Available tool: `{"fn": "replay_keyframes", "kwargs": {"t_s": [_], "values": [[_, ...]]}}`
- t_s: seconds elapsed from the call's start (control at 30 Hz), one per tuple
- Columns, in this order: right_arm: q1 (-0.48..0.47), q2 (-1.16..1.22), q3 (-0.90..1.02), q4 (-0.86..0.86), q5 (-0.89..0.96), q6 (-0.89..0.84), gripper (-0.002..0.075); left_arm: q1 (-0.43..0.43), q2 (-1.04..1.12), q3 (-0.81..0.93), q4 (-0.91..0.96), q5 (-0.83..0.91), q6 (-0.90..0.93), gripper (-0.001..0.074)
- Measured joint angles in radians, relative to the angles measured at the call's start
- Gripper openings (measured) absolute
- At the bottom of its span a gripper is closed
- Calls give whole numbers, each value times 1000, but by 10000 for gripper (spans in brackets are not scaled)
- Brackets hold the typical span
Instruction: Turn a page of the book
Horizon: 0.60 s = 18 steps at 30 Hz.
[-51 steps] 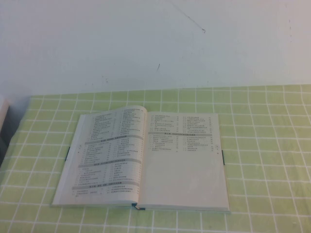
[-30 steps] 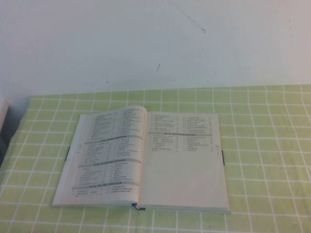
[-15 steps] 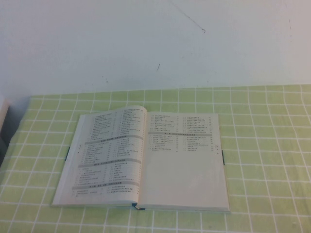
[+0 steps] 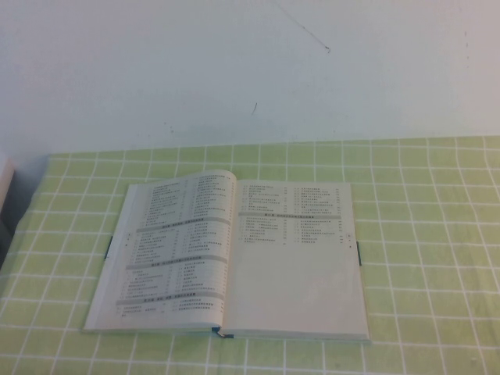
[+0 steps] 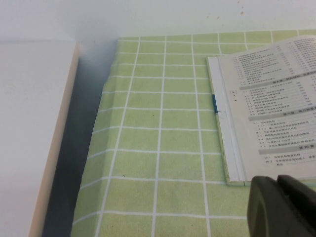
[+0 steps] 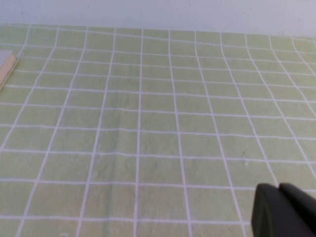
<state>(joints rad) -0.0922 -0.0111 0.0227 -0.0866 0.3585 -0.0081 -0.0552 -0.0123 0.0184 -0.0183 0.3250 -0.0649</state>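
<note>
The book (image 4: 234, 258) lies open on the green checked cloth in the high view, dark teal cover edges showing at its sides. Its right-hand page (image 4: 295, 258) lies flat, with two columns of small text on the upper part and a blank lower half. The book's left edge also shows in the left wrist view (image 5: 266, 108). My left gripper (image 5: 277, 183) is shut and empty, well above the table by the book's near left corner. My right gripper (image 6: 279, 188) is shut and empty over bare cloth, with the book's corner (image 6: 6, 64) at the edge of its view. Neither arm shows in the high view.
The green checked tablecloth (image 4: 422, 234) covers the table up to a white wall (image 4: 250, 70) behind. A white board or box (image 5: 29, 128) stands beyond the cloth's left edge, with a dark gap between them.
</note>
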Motion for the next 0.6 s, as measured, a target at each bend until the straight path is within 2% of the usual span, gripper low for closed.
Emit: {"fn": "replay_keyframes", "kwargs": {"t_s": [0.17,0.27,0.6], "values": [[0,0,2,-2,-37,0,-4,0,0,0,0,-6,0,-4],[0,0,6,-6,-108,0,-4,0,0,4,0,-67,0,-4],[0,0,6,-9,-590,-11,-4,0,0,4,49,-519,23,-4]]}}
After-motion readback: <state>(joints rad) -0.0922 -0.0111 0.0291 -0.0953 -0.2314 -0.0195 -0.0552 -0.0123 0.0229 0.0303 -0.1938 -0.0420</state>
